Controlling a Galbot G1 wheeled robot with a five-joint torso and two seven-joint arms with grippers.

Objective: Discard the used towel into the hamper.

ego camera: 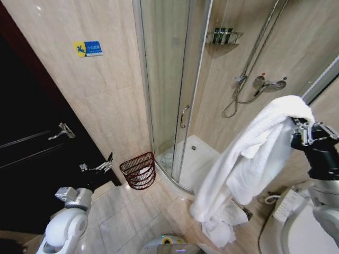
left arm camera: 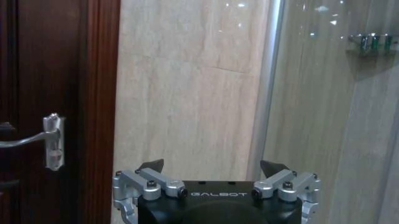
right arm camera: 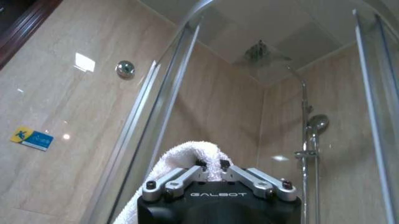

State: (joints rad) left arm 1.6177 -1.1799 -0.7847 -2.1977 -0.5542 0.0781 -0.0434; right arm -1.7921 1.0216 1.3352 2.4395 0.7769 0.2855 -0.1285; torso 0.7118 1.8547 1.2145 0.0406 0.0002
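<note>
A long white towel [ego camera: 249, 164] hangs from my right gripper [ego camera: 297, 126], which is raised high at the right and shut on the towel's top fold [right arm camera: 190, 156]. The towel's lower end trails down to the floor tiles. The hamper [ego camera: 139, 170], a small dark reddish-brown openwork basket, stands on the floor against the wall beside the shower door, well to the left of and below the towel. My left gripper [left arm camera: 212, 168] is open, nothing between its fingers, facing the wall next to the dark door; the left arm [ego camera: 66, 222] sits low at the left.
A curved glass shower enclosure [ego camera: 175, 90] stands behind the hamper, with a white shower tray [ego camera: 198, 159]. A dark wooden door [ego camera: 32, 143] with a metal handle is at the left. A white toilet [ego camera: 296, 227] sits low at the right. Tiled floor lies between.
</note>
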